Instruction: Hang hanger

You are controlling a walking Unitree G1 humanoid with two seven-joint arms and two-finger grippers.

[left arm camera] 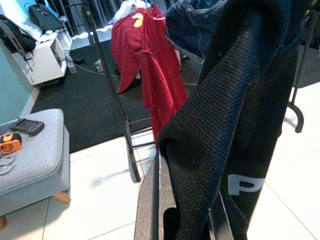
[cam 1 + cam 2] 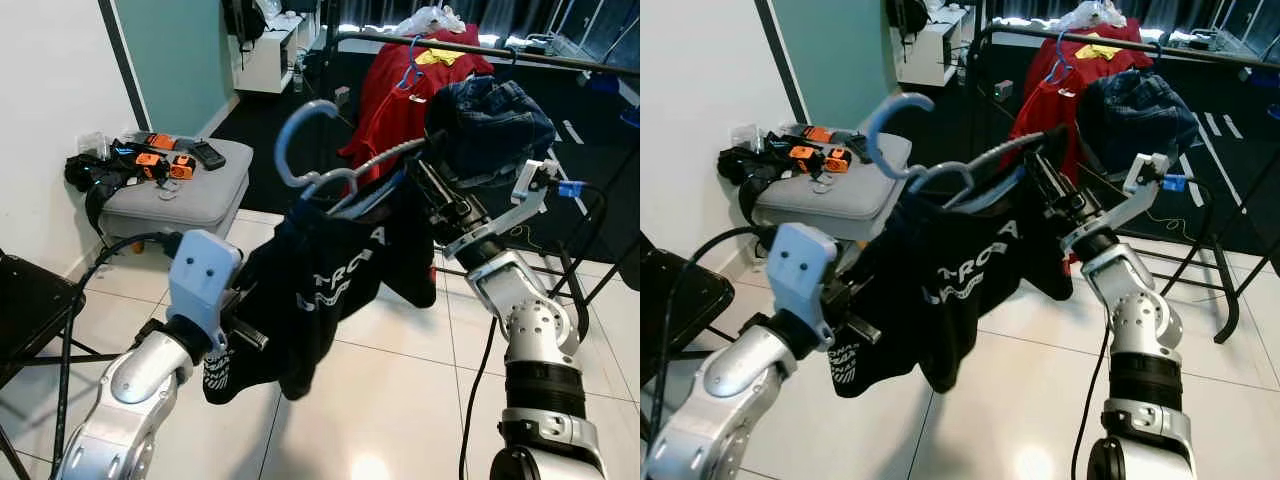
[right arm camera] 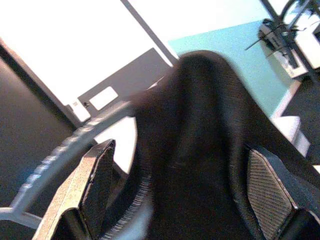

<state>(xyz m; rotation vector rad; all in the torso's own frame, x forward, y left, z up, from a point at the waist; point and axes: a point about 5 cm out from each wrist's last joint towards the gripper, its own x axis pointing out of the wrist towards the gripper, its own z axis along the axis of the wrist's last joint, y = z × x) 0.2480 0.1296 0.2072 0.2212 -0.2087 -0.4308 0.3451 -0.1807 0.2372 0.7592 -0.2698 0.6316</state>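
A pale grey-blue hanger, its hook (image 2: 297, 132) pointing up, carries a black T-shirt (image 2: 335, 275) with white lettering, held in the air in front of me. My right gripper (image 2: 428, 185) is open around the hanger's right shoulder, cloth and all; the hanger arm (image 3: 65, 150) runs past one of the fingers (image 3: 97, 175). My left gripper (image 2: 243, 335) is shut on the shirt's lower left, with black fabric (image 1: 210, 150) pinched between its fingers (image 1: 147, 200). Behind stands a black clothes rail (image 2: 560, 55) holding a red shirt (image 2: 395, 100) and a denim garment (image 2: 490, 120).
A grey ottoman (image 2: 215, 195) with orange-and-black tools stands at the left by the white wall. A black chair (image 2: 25, 310) is at the near left. The rack's legs (image 2: 590, 290) and cables lie on the tiled floor at the right. A white shelf (image 2: 275, 50) stands behind.
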